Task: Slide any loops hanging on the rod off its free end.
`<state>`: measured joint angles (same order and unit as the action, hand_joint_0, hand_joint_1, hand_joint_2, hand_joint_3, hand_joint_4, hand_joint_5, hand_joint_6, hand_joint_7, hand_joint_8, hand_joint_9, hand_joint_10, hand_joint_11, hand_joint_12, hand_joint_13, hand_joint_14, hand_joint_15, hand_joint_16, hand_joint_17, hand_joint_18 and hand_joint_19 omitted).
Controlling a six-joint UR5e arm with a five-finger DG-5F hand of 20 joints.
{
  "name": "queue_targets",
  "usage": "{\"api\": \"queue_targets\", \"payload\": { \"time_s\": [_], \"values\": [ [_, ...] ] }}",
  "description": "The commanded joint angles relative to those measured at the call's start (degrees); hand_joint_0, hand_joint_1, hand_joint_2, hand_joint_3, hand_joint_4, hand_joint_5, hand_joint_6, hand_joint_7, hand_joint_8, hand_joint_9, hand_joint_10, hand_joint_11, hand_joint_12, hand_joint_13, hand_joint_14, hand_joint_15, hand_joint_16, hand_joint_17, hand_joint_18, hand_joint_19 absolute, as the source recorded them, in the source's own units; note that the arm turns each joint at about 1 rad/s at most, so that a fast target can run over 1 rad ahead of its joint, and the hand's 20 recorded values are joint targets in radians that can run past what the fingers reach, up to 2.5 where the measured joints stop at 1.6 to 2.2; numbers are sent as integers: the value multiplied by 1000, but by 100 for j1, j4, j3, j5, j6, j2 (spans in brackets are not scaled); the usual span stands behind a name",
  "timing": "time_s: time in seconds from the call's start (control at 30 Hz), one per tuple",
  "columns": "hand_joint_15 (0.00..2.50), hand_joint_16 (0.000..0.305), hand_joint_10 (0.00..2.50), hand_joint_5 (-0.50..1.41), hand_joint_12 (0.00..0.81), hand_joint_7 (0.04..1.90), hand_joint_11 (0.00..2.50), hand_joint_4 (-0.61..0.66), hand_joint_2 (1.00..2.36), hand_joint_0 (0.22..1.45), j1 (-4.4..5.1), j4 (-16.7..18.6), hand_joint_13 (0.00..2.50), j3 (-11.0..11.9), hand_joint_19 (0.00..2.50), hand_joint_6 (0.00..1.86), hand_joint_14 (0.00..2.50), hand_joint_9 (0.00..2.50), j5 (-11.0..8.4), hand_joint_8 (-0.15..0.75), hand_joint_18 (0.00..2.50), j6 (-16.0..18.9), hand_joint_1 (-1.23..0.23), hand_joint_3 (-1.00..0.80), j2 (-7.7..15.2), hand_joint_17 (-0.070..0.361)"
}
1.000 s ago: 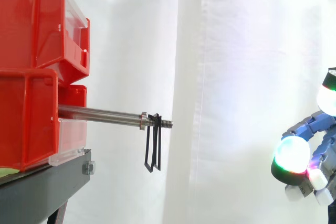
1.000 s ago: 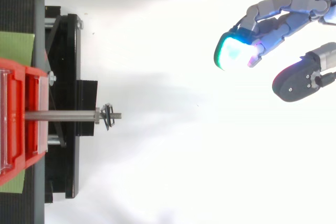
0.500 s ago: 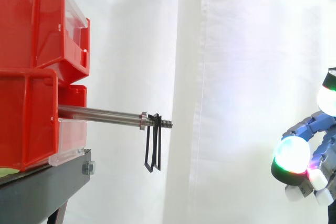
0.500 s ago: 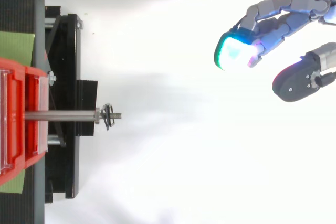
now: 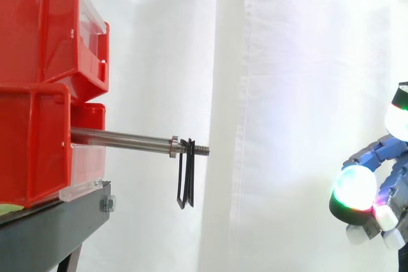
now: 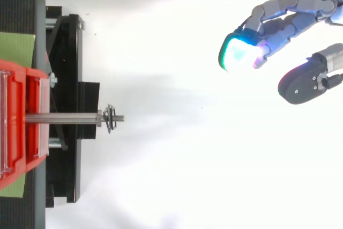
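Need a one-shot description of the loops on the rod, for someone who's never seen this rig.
Start at the stacked red bins on the left of the side view; a steel rod sticks out level from them toward the right. Near its free end, just past a metal collar and before the threaded tip, hang the loops: thin black bands drooping straight down, the only dark, dangling thing on the rod.

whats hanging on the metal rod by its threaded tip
Thin black loops hang on the metal rod near its free end. They overlap, hiding their count; red bins cover the rod's base.
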<state>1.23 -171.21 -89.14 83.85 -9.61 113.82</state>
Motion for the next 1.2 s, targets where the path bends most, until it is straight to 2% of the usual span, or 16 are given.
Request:
{"api": "queue_targets", "payload": {
  "time_s": [0.0,0.6,1.0,1.17],
  "values": [
    [0,37,4,-184,219,871,134,229,1002,579,0,0,370,1,372,503,0,605,0,225,470,3,-575,-475,0,84],
    [0,37,4,-183,219,870,119,228,1002,579,0,0,369,1,372,503,0,602,0,222,472,3,-575,-473,0,84],
    [0,37,5,-176,248,884,162,249,1003,580,0,0,410,1,356,503,2,656,0,243,469,3,-578,-470,9,82],
    [0,36,5,-173,213,880,163,257,1002,582,0,0,426,-7,354,503,0,685,0,249,474,3,-578,-471,0,80]
  ]
}}
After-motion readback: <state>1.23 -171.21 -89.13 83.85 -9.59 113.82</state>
